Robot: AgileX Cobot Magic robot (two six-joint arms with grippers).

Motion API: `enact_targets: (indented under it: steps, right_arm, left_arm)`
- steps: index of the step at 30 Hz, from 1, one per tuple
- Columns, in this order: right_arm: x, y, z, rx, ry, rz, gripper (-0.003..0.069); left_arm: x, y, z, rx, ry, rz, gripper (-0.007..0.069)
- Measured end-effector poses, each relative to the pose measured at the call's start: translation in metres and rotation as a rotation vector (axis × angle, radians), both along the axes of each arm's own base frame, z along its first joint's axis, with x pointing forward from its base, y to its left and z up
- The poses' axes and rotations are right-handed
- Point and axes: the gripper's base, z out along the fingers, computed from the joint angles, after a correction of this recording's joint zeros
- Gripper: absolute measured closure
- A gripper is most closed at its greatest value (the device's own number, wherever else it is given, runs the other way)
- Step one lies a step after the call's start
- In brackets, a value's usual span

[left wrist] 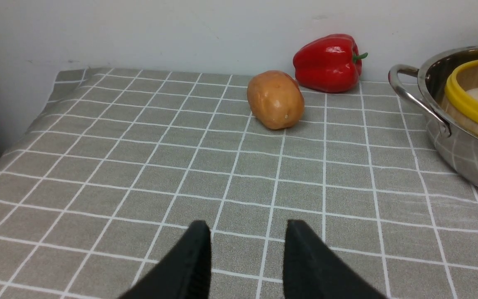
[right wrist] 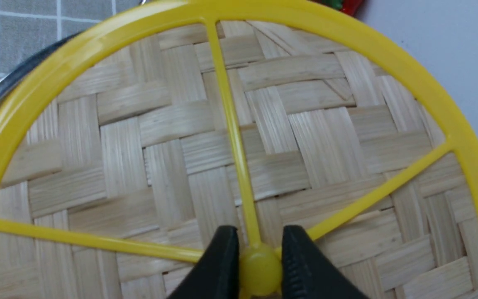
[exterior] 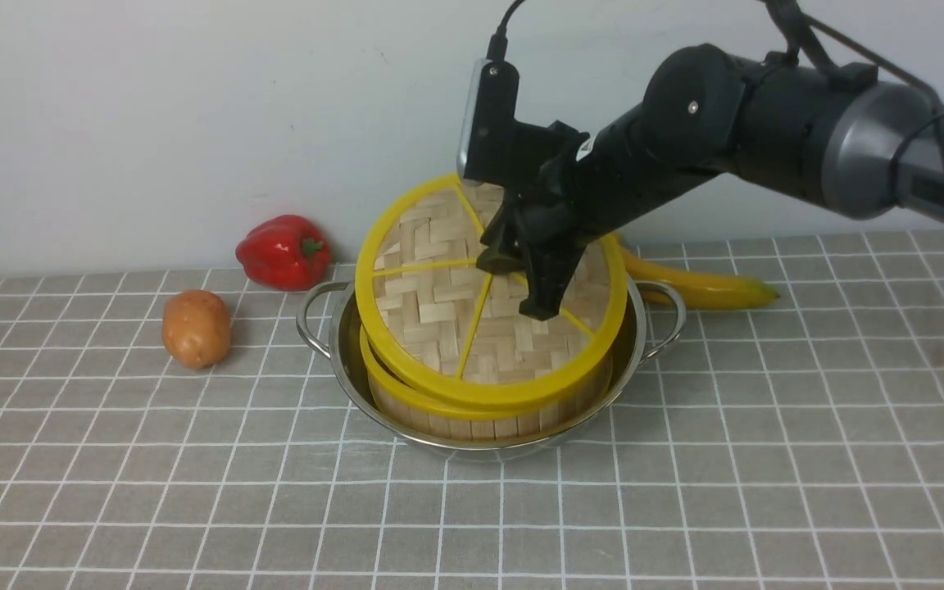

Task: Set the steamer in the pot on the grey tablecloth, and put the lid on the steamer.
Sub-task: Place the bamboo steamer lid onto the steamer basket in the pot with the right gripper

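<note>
Jaws pinch the woven bamboo lid's (exterior: 431, 319) round hub (right wrist: 260, 270).

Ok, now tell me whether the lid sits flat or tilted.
Tilted: in the front view, the lid leans up at the back, the basket's rim showing beneath its near left edge.

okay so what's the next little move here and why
Probably lower the lid with the right gripper, letting its raised far side come down level. The jaws are closed on its yellow knob, and the lid leans over the steamer, near side low, far side up. The steamer already sits inside the pot, so leveling the lid looks like what remains before release.
</note>
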Motion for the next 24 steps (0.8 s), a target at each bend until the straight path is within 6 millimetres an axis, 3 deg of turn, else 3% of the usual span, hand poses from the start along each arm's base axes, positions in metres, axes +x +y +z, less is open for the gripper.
enact_targets:
  steps: [24]
  right_arm:
    - [0.0006, 0.0005, 0.0008, 0.0, -0.02, 0.013, 0.0513]
  left_arm:
    - [0.0, 0.0, 0.0, 0.0, 0.0, 0.0, 0.0382]
